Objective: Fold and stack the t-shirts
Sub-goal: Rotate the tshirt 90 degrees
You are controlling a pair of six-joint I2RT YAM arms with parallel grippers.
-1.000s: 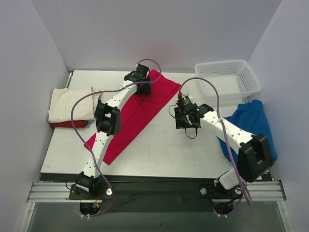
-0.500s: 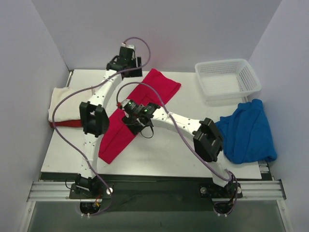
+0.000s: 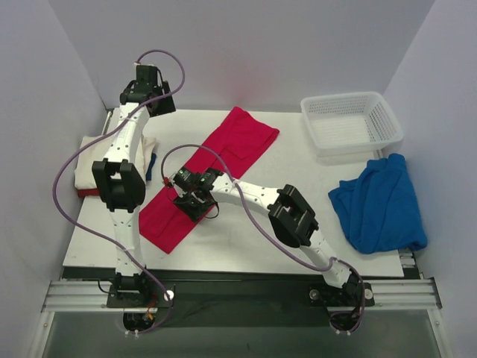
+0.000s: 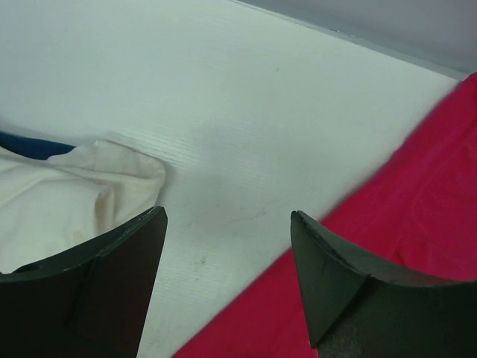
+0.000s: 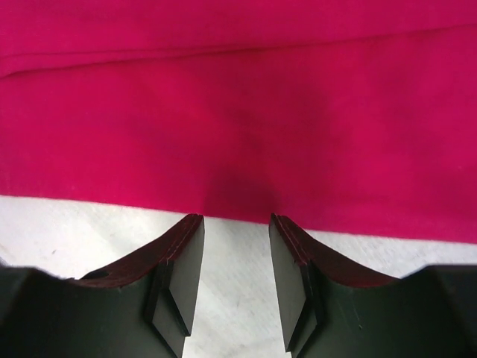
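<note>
The crimson red t-shirt [image 3: 231,145] lies as a long folded strip running diagonally across the table's middle. My right gripper [image 3: 188,197] is open and low at the strip's near right edge; in the right wrist view the fingertips [image 5: 186,231] stand just short of the red cloth [image 5: 238,112]. My left gripper [image 3: 162,103] is open and empty, raised above the back left corner, with the cream shirt [image 4: 59,201] and red shirt [image 4: 417,201] below it. The cream t-shirt [image 3: 93,165] lies folded at the left. The royal blue t-shirt [image 3: 380,205] lies crumpled at the right.
A white lattice basket [image 3: 350,123] stands at the back right. Red cloth [image 3: 97,192] and a blue sliver [image 3: 151,165] show under the cream shirt. Grey walls close in the table at the left, back and right. Purple cables loop from both arms.
My left arm has swung left and up, away from the red shirt's far end. My right arm has reached left across the table to the red strip's near edge.
</note>
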